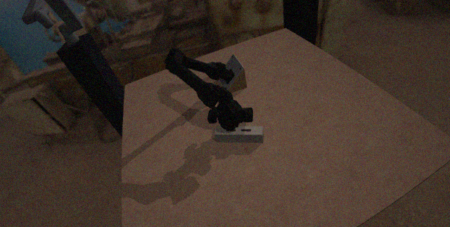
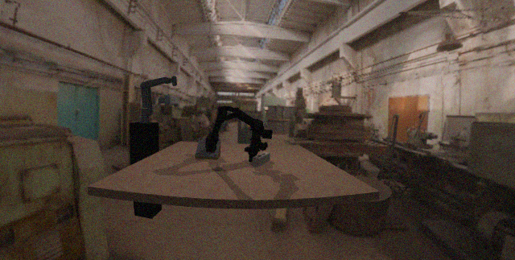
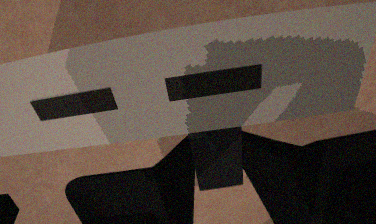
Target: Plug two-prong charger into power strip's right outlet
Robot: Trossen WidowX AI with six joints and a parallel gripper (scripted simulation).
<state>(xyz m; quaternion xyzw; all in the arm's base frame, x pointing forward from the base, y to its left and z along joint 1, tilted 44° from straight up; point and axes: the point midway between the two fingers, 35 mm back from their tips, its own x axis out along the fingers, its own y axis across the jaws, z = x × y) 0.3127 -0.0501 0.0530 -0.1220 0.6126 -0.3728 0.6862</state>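
Fingers [image 1: 230,128] [image 2: 251,160] are partway open and clamped on the charger [image 3: 218,162], a dark block pinched between them in the wrist view, and tbh I can't make out its prongs. It sits just beside the long edge of the power strip [image 1: 242,138] [image 2: 262,158] [image 3: 139,117], near the slot on the right in the wrist view and not over it. The other slot is further left, and a shadow covers part of the strip. The black arm [image 1: 200,86] [image 2: 242,117] reaches over the table [image 1: 316,121] [image 2: 225,187] from its base. My take: you're at the lining-up stage, so keep the grip snug, double-check which outlet counts as right, shift across until both prongs face the openings, square it up, then push straight down. Any tilt or one prong landing early probably jams the shutter or twists the charger in the fingers.
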